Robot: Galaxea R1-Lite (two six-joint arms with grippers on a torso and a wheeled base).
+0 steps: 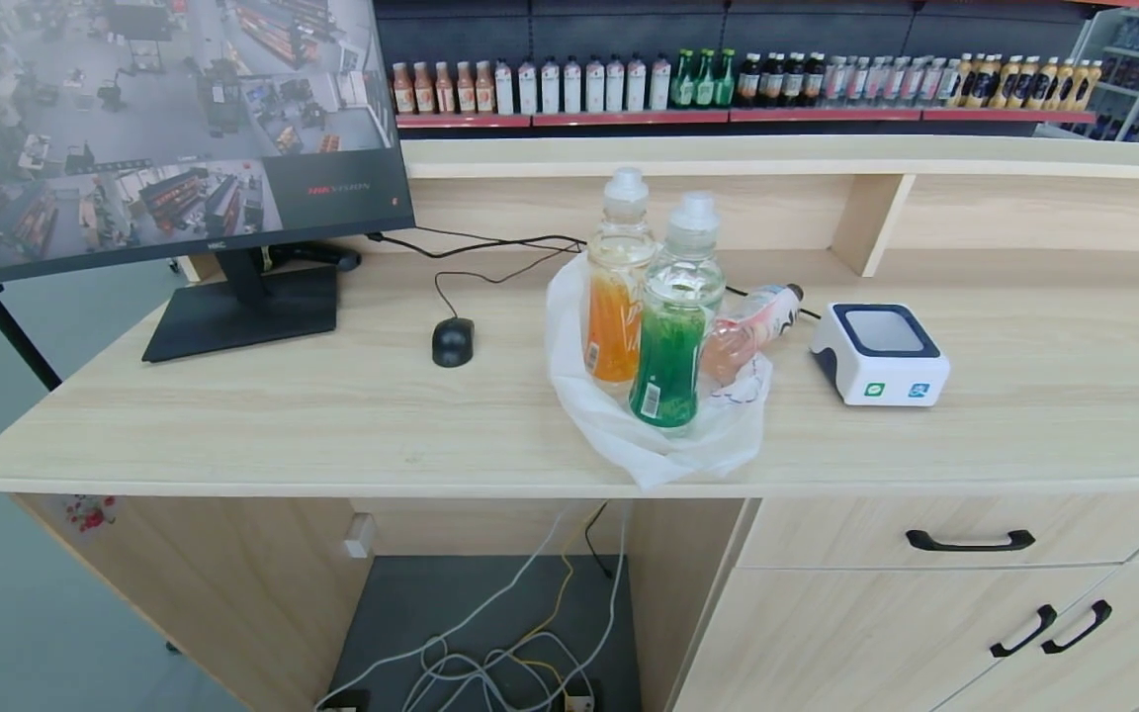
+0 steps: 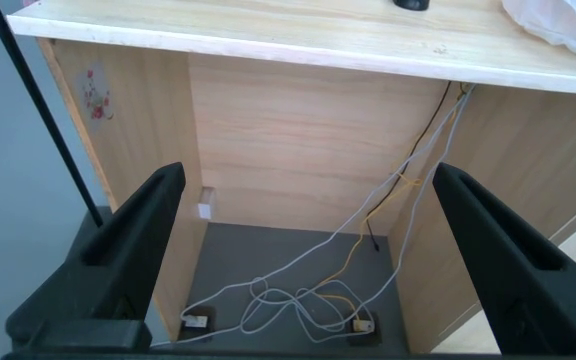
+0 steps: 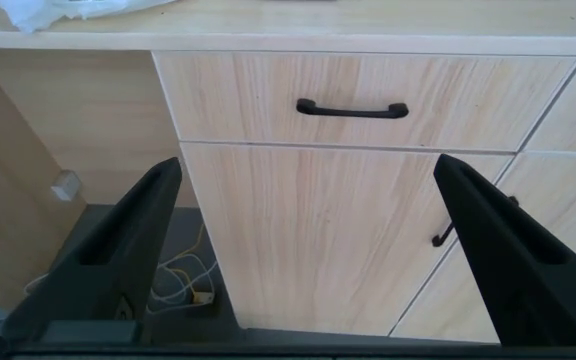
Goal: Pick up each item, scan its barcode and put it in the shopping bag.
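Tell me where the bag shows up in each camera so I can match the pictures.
Head view: bag at mid-counter by the front edge, next to the scanner.
Left wrist view: bag on the counter edge, above the cables.
Right wrist view: bag on the counter, past the drawer.
Shared landmark: the counter edge under the bag.

The shopping bag [image 1: 649,450] lay on the tabletop [image 1: 233,415], near its front edge. In the bag stood a front bottle [image 1: 673,341] and, just behind and left of it, a rear bottle [image 1: 617,297]. A third bottle [image 1: 749,326] lay tipped at the bag's right side. Right of the bag sat the scanner [image 1: 881,353]. The mouse [image 1: 452,342] lay left of the bag, and the monitor [image 1: 159,119] stood farther left and behind. Cables [image 1: 490,653] lay below the bag, under the tabletop.
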